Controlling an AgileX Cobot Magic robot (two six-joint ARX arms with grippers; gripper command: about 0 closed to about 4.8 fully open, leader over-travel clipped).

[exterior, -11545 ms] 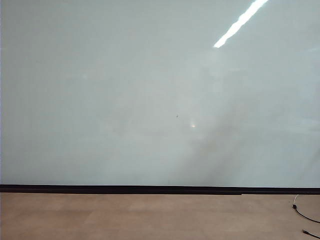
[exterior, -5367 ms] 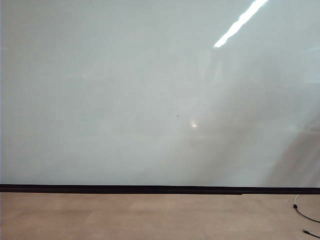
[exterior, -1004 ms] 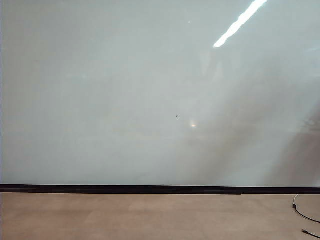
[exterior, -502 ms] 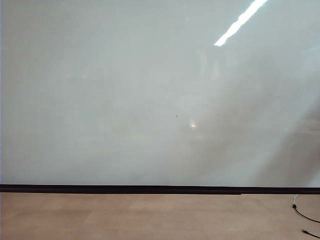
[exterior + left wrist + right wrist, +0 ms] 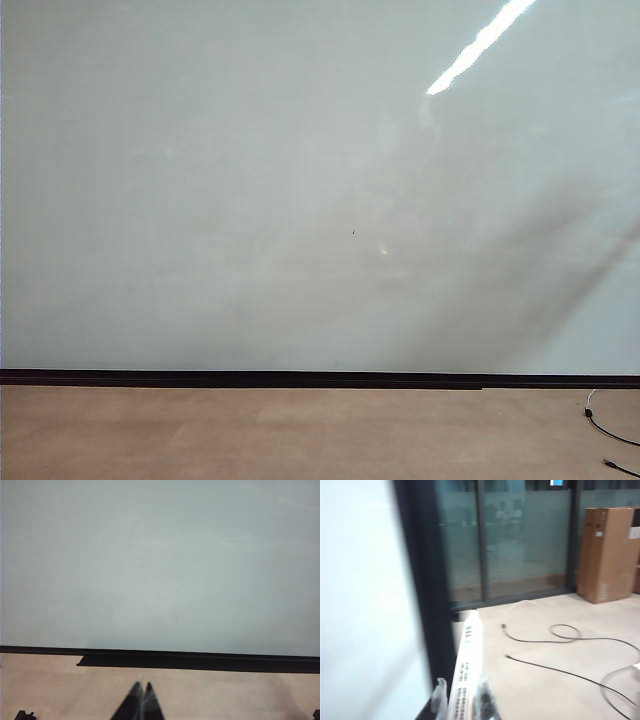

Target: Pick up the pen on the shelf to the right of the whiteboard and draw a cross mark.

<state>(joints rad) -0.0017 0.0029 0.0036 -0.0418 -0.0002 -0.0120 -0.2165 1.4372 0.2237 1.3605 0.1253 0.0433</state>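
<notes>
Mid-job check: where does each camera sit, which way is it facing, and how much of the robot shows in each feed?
Exterior view: off the arms, square-on to the whiteboard above the tan floor; no arm or gripper shows.
Left wrist view: low, facing the same board and black strip; the left gripper shows, fingertips together.
Right wrist view: along the board's edge toward glass doors, a cardboard box and floor cables; the right gripper is shut on the pen.
Shared: exterior and left wrist both show the board unmarked.

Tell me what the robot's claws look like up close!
The left claw has two slim, dark, pointed fingers tapering to narrow tips. The right claw has see-through, shiny grey finger pads. No arms, cables or markings on them show.
</notes>
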